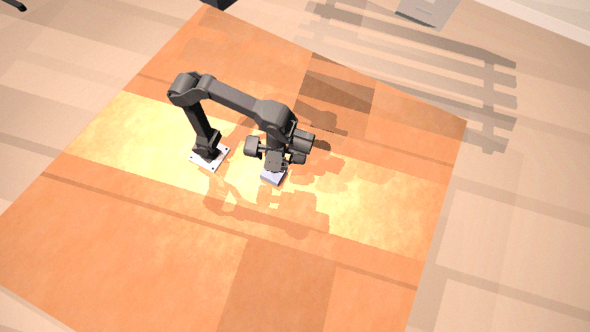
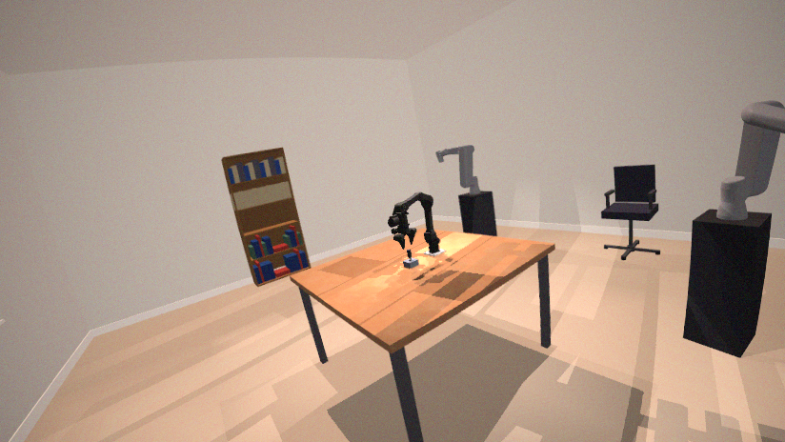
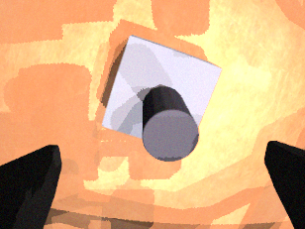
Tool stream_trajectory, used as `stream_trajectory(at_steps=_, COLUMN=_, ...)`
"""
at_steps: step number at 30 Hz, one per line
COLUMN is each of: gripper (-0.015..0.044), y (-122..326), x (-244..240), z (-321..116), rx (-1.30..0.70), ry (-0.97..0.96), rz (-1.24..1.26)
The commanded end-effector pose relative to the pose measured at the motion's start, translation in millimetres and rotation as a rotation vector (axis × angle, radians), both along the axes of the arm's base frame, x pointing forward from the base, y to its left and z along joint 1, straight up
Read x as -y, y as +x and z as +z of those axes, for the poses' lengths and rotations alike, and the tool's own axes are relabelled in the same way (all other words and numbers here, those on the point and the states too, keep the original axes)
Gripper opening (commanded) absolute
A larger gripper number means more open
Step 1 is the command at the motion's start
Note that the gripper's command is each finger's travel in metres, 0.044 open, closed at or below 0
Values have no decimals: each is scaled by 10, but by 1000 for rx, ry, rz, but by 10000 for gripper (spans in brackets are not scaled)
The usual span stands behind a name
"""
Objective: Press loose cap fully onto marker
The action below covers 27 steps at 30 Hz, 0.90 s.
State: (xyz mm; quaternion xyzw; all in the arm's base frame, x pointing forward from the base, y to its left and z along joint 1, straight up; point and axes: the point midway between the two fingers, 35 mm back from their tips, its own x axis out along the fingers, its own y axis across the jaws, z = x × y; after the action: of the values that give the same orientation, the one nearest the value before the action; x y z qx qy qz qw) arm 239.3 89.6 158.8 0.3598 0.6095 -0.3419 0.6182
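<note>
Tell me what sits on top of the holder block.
A dark capped marker stands upright in the pale block, seen end-on from the wrist. The cap hides the marker's tip and the socket. The open tool is apart from it.

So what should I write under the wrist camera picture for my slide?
Open gripper hovering above the capped marker standing in its holder block.

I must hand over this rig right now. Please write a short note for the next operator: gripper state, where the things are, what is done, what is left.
Gripper: open, holding nothing, its fingers wide apart either side of the cap.
Cap: sits on the marker, which stands upright in the holder block on the table.
Done: cap placed and released. Whether it clicked fully on cannot be judged.
Left: move the arm away, leaving the cap on.
</note>
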Motion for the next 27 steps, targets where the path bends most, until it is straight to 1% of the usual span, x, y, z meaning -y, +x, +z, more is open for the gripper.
stream_trajectory(at_steps=1, gripper=440, y=-38, x=16, z=199, rx=1, ry=1, rz=2)
stream_trajectory(at_steps=4, gripper=440, y=-38, x=16, z=199, rx=1, ry=1, rz=2)
stream_trajectory(at_steps=5, gripper=414, y=-38, x=16, z=198, rx=1, ry=0, rz=17)
stream_trajectory(at_steps=7, gripper=361, y=-38, x=15, z=189, rx=3, ry=-3, rz=140)
stream_trajectory(at_steps=18, gripper=72, y=-40, x=9, z=110, rx=20, ry=-27, rz=1178)
stream_trajectory(at_steps=19, gripper=46, y=-40, x=9, z=106, rx=21, ry=-28, rz=1225)
stream_trajectory(at_steps=21, gripper=0, y=-40, x=9, z=105, rx=21, ry=-28, rz=1240)
stream_trajectory(at_steps=27, gripper=0, y=-40, x=9, z=105, rx=21, ry=-28, rz=1240)
